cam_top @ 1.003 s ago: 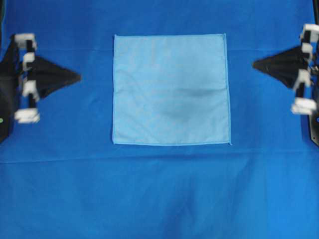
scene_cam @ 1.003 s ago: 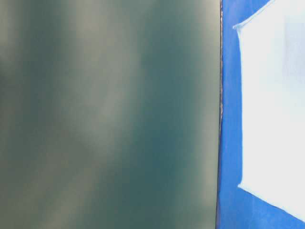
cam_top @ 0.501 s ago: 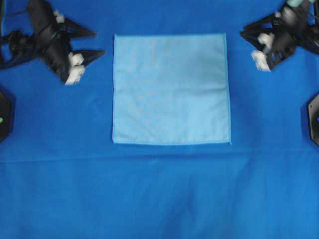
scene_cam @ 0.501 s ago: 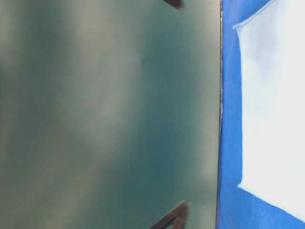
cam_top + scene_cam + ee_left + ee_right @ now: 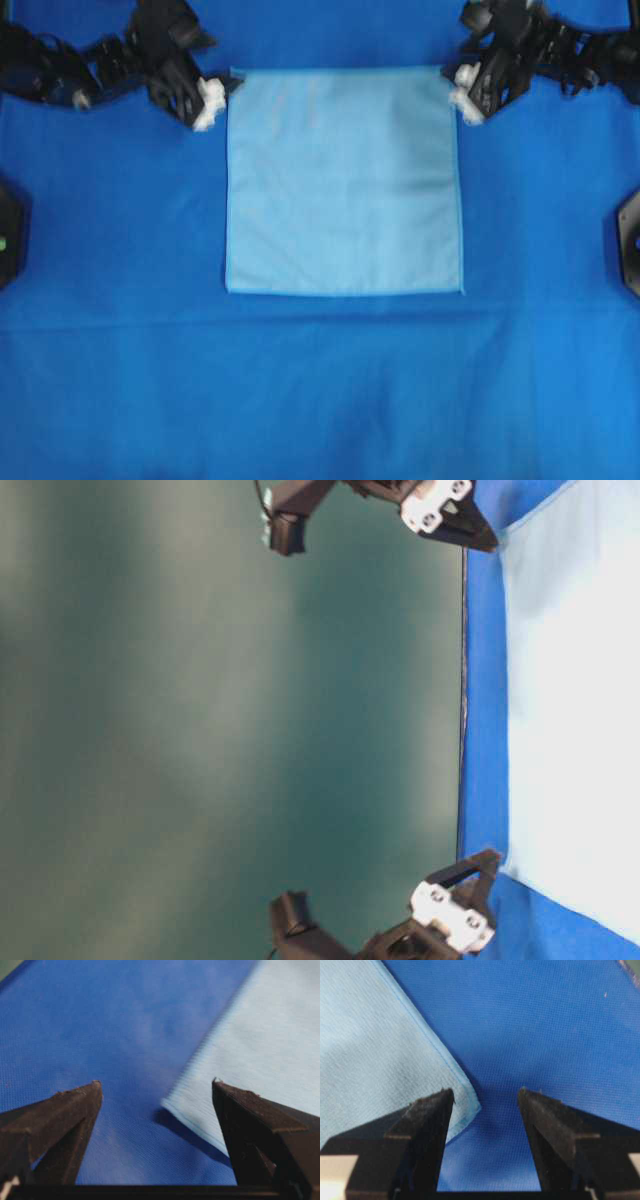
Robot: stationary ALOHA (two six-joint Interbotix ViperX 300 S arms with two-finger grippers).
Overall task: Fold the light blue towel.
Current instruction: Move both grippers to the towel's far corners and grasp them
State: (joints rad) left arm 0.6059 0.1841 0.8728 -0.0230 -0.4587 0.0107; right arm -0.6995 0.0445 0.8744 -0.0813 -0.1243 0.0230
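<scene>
The light blue towel (image 5: 343, 180) lies flat and square on the table, its pale surface filling the right of the table-level view (image 5: 575, 700). My left gripper (image 5: 228, 84) is at the towel's far left corner, and my right gripper (image 5: 452, 84) is at its far right corner. In the left wrist view the left gripper (image 5: 155, 1081) stands open with the corner of the towel (image 5: 260, 1035) between its fingers, untouched. The right gripper (image 5: 486, 1090) is open too. The towel (image 5: 380, 1050) ends in a corner just inside its left finger (image 5: 427, 1125). Neither holds anything.
A deep blue covering (image 5: 320, 390) spreads over the whole table, with soft creases in front of the towel. Black arm bases sit at the left edge (image 5: 8, 235) and the right edge (image 5: 630, 240). A green backdrop (image 5: 200, 720) rises behind the table's far edge.
Both arms have swung from the table's sides down and inward to the towel's far corners. Both grippers have gone from shut to open.
</scene>
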